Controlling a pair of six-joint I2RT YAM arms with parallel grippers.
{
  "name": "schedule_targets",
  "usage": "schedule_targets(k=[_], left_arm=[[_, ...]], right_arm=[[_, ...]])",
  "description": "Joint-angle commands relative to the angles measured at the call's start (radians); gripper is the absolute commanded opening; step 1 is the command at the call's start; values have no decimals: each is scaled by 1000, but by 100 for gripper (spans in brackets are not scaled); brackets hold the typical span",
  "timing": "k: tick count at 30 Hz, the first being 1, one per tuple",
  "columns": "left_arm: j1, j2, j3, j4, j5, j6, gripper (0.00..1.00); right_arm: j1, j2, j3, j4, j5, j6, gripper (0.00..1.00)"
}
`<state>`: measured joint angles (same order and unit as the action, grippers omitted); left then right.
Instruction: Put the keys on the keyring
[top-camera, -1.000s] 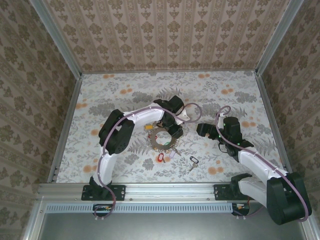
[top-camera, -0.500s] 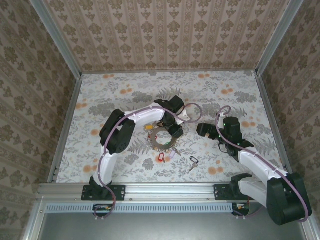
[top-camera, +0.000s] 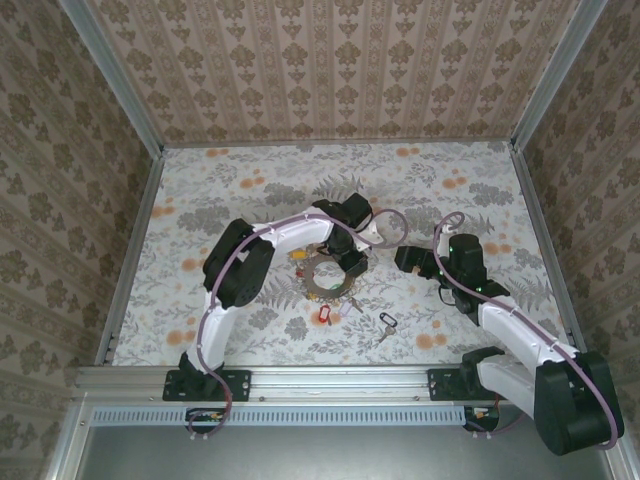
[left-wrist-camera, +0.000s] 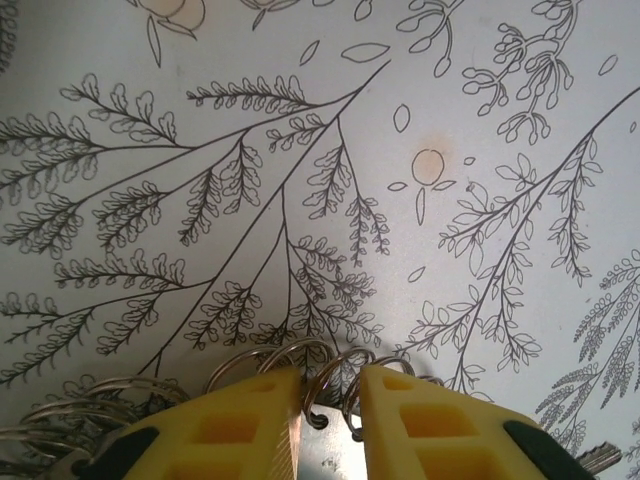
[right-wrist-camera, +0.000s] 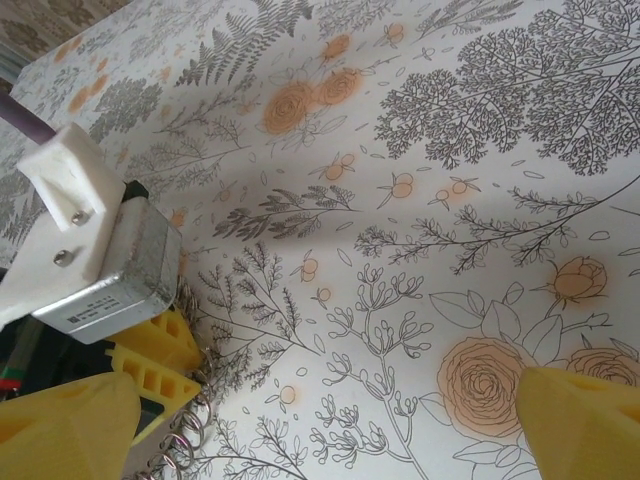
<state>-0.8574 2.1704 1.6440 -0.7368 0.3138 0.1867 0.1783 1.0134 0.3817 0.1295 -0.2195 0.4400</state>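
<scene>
While the left gripper pinches the keyring near the centre of the table, the right gripper hangs wide open nearer its right edge.

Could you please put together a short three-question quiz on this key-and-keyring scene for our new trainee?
1. True or false: the right gripper stands wide open and holds nothing.
2. What sits between the yellow fingers of the left gripper? A, nothing; B, coils of the large dark metal keyring; C, a coin.
3. In the top view, which lies further right on the floral tablecloth: the small silver key with the red tag or the small silver key with the black tag?
Key: 1 true; 2 B; 3 the small silver key with the black tag.
</scene>
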Motion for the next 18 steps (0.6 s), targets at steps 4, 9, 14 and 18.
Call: schedule_targets(k=[4,9,14,18], left_arm=[[-9,13,2,-28,-15,9,16],[-9,-7,2,-24,13,4,5],[-10,-35,-30,-2,35,23,0],[-2,-64,-61,20,43,28,0]], right_arm=[[-10,-29,8,-24,22,-25,98],[-12,-33,6,-23,21,-27,98],[-20,-51,5,-36,24,-35,98],[-26,-61,3,-41,22,-38,98]])
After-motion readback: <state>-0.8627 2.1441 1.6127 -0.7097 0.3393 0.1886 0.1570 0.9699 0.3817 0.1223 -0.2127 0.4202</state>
